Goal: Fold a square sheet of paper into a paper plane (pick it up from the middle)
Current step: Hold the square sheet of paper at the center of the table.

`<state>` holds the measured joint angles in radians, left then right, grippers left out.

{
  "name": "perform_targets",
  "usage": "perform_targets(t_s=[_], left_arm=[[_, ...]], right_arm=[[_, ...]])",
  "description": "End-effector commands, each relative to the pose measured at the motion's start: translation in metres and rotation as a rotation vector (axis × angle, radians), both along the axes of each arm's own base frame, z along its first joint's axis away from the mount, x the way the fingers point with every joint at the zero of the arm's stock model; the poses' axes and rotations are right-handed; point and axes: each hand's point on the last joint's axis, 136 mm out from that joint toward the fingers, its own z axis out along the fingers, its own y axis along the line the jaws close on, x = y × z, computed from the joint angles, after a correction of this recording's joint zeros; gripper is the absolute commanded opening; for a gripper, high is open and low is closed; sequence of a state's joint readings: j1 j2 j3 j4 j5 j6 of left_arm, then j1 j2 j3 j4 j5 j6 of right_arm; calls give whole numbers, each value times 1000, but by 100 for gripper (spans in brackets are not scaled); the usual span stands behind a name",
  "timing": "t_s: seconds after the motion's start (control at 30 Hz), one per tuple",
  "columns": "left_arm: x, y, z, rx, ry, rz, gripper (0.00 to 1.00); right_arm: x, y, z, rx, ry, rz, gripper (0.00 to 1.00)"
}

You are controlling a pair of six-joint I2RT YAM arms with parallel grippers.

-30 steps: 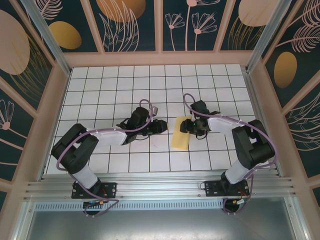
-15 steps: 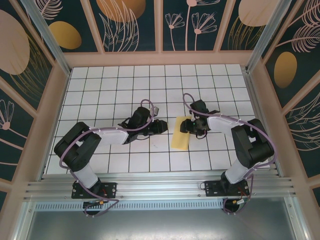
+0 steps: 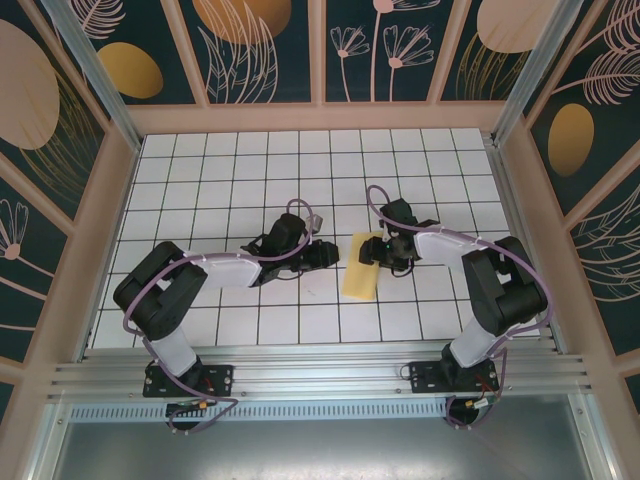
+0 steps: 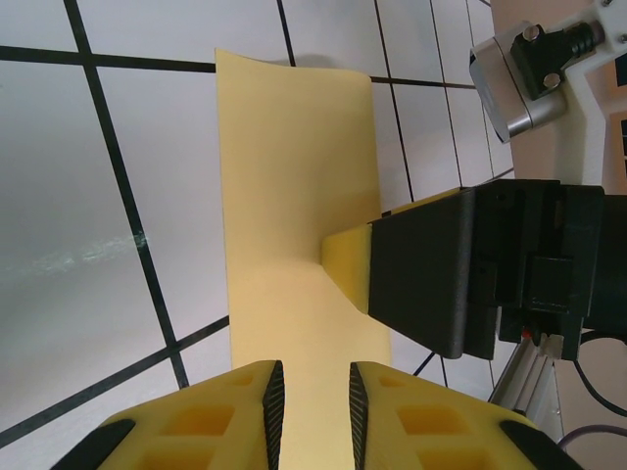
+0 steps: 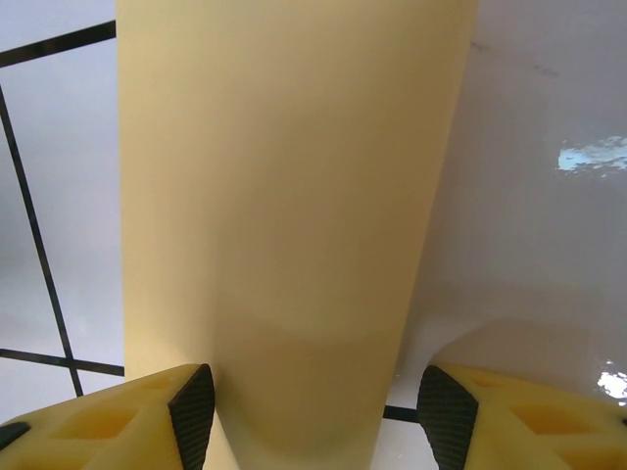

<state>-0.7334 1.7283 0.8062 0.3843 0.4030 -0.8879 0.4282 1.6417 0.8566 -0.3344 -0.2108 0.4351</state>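
The square sheet of paper (image 3: 361, 272) lies on the tabletop (image 3: 220, 200) as a folded strip, and it's light, limp and easily creased. Your left end effector (image 4: 312, 392) is narrowly open at its edge; the right end effector (image 5: 315, 416) straddles it, spread wide and holding nothing. Pinch gently, mid-strip.

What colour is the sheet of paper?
The paper is plain pale yellow; best seen in the right wrist view.

one sheet of paper (image 3: 359, 275), one left claw (image 3: 331, 254), one right claw (image 3: 377, 255)

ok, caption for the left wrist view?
Left tool at the near edge of the folded yellow paper; right tool's finger at its side.
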Motion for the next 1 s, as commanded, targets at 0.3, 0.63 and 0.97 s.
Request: perform_targets(t_s=[0.3, 0.63, 0.97], left_arm=[[2, -6, -5, 18, -1, -12, 22], [0, -17, -35, 180, 38, -31, 2], [7, -42, -47, 267, 41, -54, 0]], right_arm=[[-13, -21, -36, -98, 73, -36, 61], [-13, -22, -41, -113, 82, -43, 61], [-17, -21, -43, -110, 86, -42, 61]])
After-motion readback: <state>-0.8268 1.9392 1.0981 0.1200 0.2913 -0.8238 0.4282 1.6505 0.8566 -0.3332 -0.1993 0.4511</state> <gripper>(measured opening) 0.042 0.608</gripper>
